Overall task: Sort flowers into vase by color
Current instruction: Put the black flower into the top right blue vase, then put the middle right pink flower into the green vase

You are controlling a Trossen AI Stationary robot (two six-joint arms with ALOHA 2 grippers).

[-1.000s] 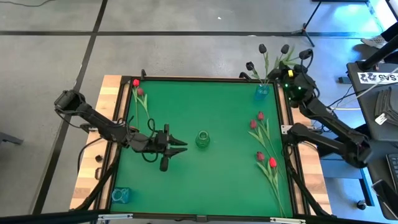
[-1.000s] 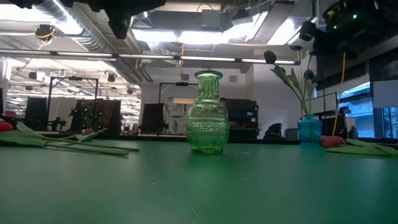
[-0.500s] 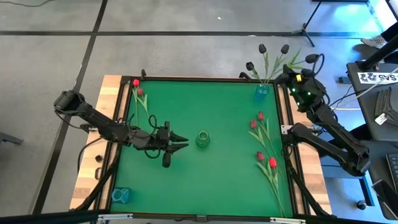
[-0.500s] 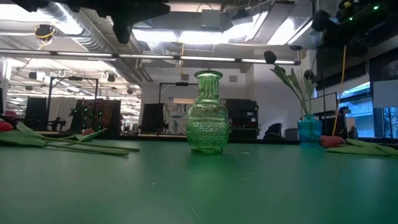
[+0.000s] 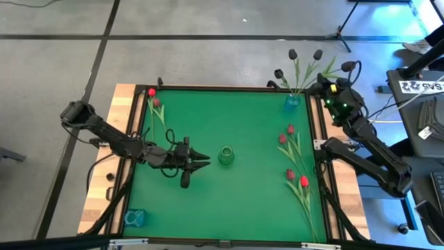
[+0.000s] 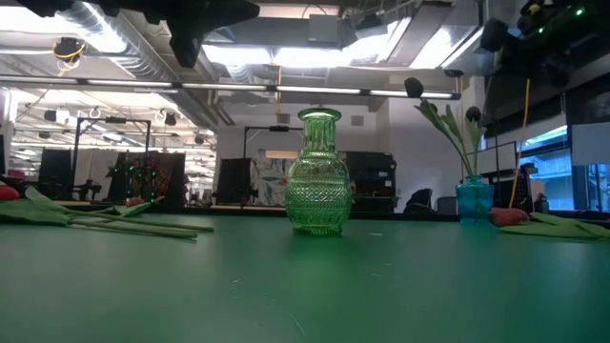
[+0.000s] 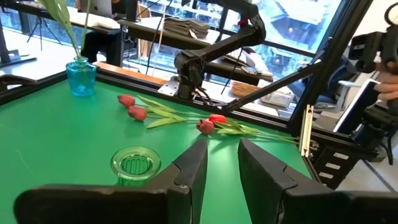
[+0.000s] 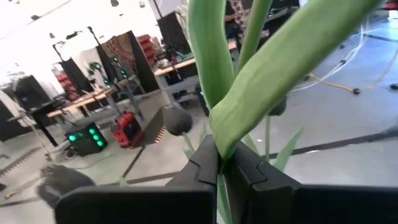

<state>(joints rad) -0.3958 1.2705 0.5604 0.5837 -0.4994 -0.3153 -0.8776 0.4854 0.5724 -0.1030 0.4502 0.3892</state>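
A green glass vase stands mid-table. My left gripper hovers open just left of it, pointing at it and touching nothing. At the far right corner a blue vase holds black-headed flowers. Beside it, raised over the table's right edge, my right gripper is shut on a green flower stem. Red flowers lie flat on the right side of the mat, and two more at the far left. My right gripper pinches a flower's green stem together with a broad leaf between its two fingers. The fingers are about level and lie across the stem. Stem and leaf rise past the fingers, and a short piece continues below them. Its head and lower end are out of that view.
A second blue vase stands at the near left corner. A black frame runs along the table's right edge beside the right arm's base. The mat is bare between the green vase and the red flowers on the right.
My right gripper has drawn back a little from the blue vase toward the table's right edge, carrying the stem with it. My left gripper has kept its place and its opening.
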